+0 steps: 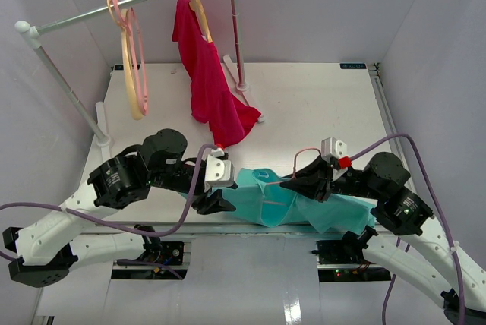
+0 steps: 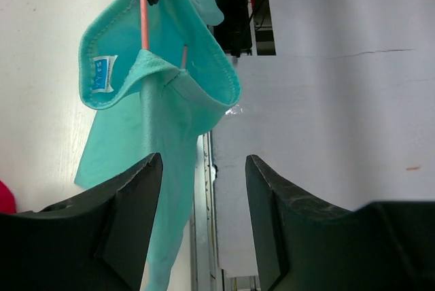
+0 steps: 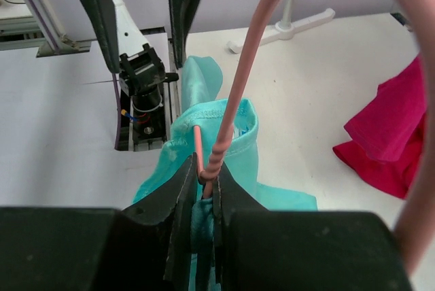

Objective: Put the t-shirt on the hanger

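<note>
Right wrist view shows us mid-threading, we judge: our right gripper (image 3: 206, 177) pinches the hanger (image 3: 239, 80) neck inside the t-shirt (image 3: 241, 151) collar at the table (image 3: 326, 80) edge, our left gripper (image 2: 204, 223) gapes empty, and next we must draw a shoulder over.

The t-shirt (image 1: 266, 202) is plain teal, with a small white and blue label (image 2: 103, 73) at its collar, and the hanger (image 3: 236, 94) is light pink. The other garment (image 1: 213, 89) is plain crimson red, the bench (image 1: 319, 105) is white, and the spare hangers (image 1: 135, 74) are pink and cream. The left claw (image 2: 204, 162) and the right claw (image 3: 206, 168) are both black, and the cables (image 1: 396, 136) are pale purple.
</note>
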Action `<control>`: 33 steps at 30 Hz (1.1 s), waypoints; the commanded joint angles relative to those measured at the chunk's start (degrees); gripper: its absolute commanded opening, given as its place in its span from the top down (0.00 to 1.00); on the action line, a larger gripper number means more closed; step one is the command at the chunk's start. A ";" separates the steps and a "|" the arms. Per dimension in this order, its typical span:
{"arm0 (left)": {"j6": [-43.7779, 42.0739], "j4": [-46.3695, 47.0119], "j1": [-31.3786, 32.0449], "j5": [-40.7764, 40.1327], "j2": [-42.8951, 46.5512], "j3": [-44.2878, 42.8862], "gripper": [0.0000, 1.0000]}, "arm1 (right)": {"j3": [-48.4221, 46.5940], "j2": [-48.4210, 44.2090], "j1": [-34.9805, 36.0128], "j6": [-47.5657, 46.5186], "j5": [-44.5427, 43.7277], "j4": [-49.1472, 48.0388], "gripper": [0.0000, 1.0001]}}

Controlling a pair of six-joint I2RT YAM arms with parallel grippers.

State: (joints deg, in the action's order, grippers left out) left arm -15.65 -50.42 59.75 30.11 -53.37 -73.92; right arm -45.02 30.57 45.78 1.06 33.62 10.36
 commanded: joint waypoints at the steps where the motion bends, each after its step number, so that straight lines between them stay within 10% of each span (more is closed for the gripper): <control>1: -3.68 -0.96 -0.07 5.86 -3.40 1.58 0.38 | 1.16 -1.28 0.19 -0.80 4.14 -4.70 0.92; 21: 0.19 7.05 -0.07 -2.34 -4.33 6.42 0.44 | 2.39 -1.00 0.19 3.47 4.13 -11.21 0.92; 24: 0.48 7.09 -0.07 0.83 -6.37 7.53 0.58 | 2.14 0.76 0.19 4.23 2.35 -13.86 0.92; 27: 1.39 7.17 -0.07 0.84 -8.40 7.54 0.98 | 1.48 2.88 0.19 4.14 0.42 -14.67 0.92; 33: 6.66 6.94 -0.07 -13.76 -6.60 6.70 1.00 | -0.05 3.87 0.19 4.20 -11.64 -10.42 0.88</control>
State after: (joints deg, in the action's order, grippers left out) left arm -13.28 -46.37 58.94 25.08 -61.78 -66.70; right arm -41.56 34.49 45.71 4.44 34.28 2.98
